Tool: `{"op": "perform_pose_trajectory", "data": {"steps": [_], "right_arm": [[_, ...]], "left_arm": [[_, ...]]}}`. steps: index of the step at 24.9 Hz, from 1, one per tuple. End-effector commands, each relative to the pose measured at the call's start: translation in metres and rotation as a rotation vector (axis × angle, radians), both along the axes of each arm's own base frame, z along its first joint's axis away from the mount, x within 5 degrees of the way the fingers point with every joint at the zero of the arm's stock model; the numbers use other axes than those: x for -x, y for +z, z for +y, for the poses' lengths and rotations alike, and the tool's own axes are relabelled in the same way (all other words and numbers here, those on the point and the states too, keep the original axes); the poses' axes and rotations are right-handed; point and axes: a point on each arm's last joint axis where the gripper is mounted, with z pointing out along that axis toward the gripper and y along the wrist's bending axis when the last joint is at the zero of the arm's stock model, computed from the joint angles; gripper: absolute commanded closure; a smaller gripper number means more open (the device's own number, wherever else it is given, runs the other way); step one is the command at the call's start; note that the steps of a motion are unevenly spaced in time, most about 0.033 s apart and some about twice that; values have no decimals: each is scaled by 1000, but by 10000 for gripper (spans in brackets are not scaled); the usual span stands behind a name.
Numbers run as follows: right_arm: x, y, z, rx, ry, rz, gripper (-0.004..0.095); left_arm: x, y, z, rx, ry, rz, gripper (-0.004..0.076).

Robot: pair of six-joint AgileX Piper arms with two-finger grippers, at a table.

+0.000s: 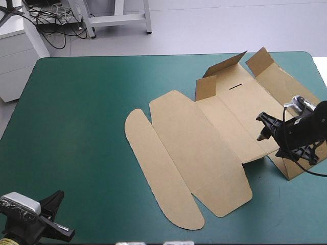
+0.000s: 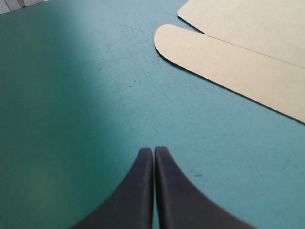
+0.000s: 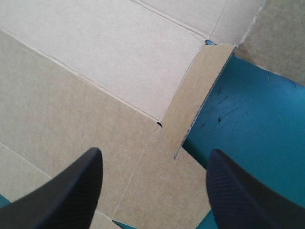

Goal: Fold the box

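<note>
Black fingers [image 2: 143, 191] of the left jaws are nearest, pressed together into one point above the bare teal-green counter [image 1: 76, 127], at its near left corner. The brown box [image 1: 204, 153] lies ahead of them and toward the right, apart from them. Only its rounded end flap [image 2: 224, 62] and part of the next panel enter the left wrist view.

The box is mostly a flat sheet. Its long axis runs from this rounded flap at the near left to the far right, where some short flaps [image 1: 225, 66] stand up.

The right jaws are much nearer to the work. They hang over the right part of the sheet, spread wide. Between them, just ahead, a small corner flap [image 3: 195, 100] stands raised on its crease. I judge that the next fold belongs to the right arm, because this flap is lined up with its opening.

No brand, label or writing can be read on the board; only a short dark slot [image 1: 236, 87] shows.
</note>
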Motion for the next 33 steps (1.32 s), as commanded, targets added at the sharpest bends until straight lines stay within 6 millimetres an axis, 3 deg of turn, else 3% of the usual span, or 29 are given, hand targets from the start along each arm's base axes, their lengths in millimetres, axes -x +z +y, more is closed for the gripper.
{"op": "perform_pose_trajectory", "data": {"steps": [1, 10, 18, 27, 29, 33], "right_arm": [[-4, 6, 0, -27, -59, 4, 332], [-6, -11, -6, -5, -160, 88, 332], [-22, -54, -6, -16, -185, 266, 332], [-46, -85, 0, -93, -94, 337, 336], [-47, -86, 1, -99, -80, 328, 406], [-47, -86, -2, -67, -85, 325, 738]], "left_arm": [[-3, 13, -1, 36, -3, -72, 734], [-3, 13, -1, 36, -3, -72, 734], [-3, 13, -1, 36, -3, -72, 734], [-3, 13, -1, 36, -3, -72, 734], [-3, 13, -1, 36, -3, -72, 734], [-3, 13, -1, 36, -3, -72, 734]]}}
